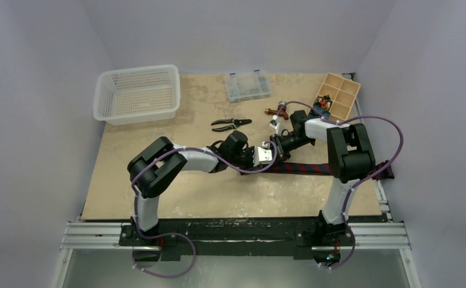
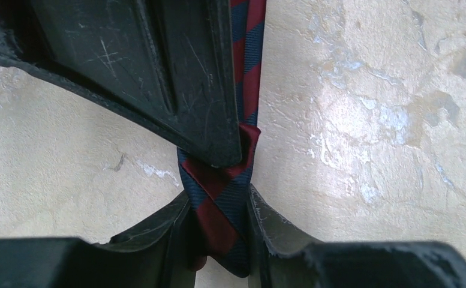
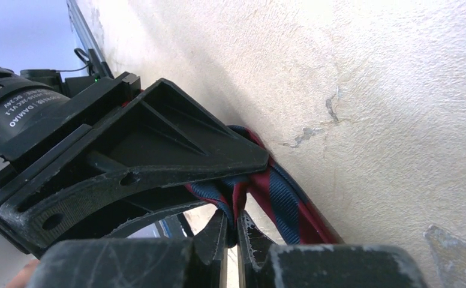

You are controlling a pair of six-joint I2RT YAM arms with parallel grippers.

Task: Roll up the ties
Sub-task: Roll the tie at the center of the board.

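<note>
On the near side of the pliers [image 1: 230, 124], the tie [image 1: 305, 168] lies as a flat strip on the surface [image 1: 206, 198], running off to their right. Your left gripper [image 2: 218, 219] is opening around its folded end, and your right gripper [image 3: 234, 231], nearly shut, pinches the same fold. Expect light, limp, slippery cloth that likely won't hold a curl by itself. Grip the fold across its full width, and keep the strip taut as you roll.

Left gripper [image 2: 219, 210] jaws open around tie [image 2: 251, 78] end (navy, red stripes); right gripper [image 2: 215, 147] atop fold.
</note>
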